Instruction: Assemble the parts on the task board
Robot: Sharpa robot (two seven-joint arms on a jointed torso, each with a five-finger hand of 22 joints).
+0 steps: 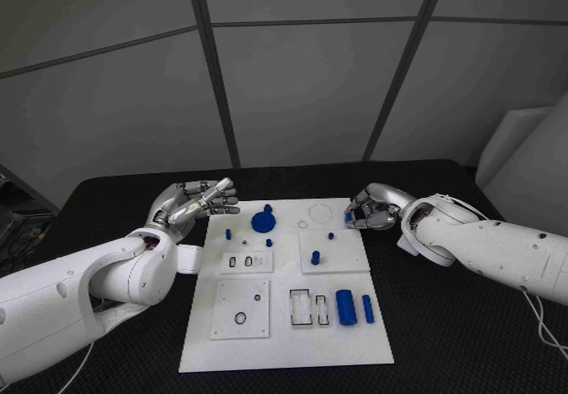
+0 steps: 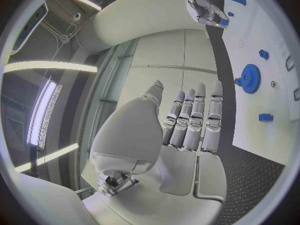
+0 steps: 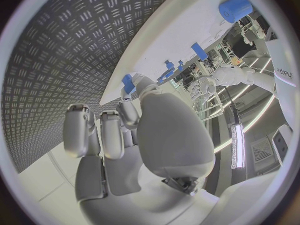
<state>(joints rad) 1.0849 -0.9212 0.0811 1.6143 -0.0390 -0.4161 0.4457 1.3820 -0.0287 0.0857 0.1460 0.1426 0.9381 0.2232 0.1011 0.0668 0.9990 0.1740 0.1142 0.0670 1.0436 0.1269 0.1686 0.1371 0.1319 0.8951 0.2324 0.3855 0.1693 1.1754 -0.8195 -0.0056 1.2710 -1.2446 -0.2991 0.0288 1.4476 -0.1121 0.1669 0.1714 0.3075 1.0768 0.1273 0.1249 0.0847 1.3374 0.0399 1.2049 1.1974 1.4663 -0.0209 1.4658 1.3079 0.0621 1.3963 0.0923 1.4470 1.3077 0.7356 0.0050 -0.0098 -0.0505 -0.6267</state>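
Observation:
The white task board (image 1: 284,345) lies in the middle of the black table. My right hand (image 1: 374,208) hovers at the board's far right corner and pinches a small blue part (image 1: 351,220) between thumb and finger; the same small blue part (image 3: 128,82) sits at the thumb tip of the right hand (image 3: 134,135). My left hand (image 1: 195,203) is held above the board's far left corner, fingers straight and apart, holding nothing. The left wrist view has the left hand (image 2: 187,122) flat and the blue gear (image 2: 250,78) beyond it. The blue gear (image 1: 263,220) stands on the board's far part.
Short blue pegs (image 1: 228,234) (image 1: 270,242) (image 1: 316,258) stand on the board's far half. A thick blue cylinder (image 1: 345,307) and a thinner rod (image 1: 368,309) lie on its near right, beside rectangular slots (image 1: 300,308). Black table (image 1: 450,328) surrounds the board.

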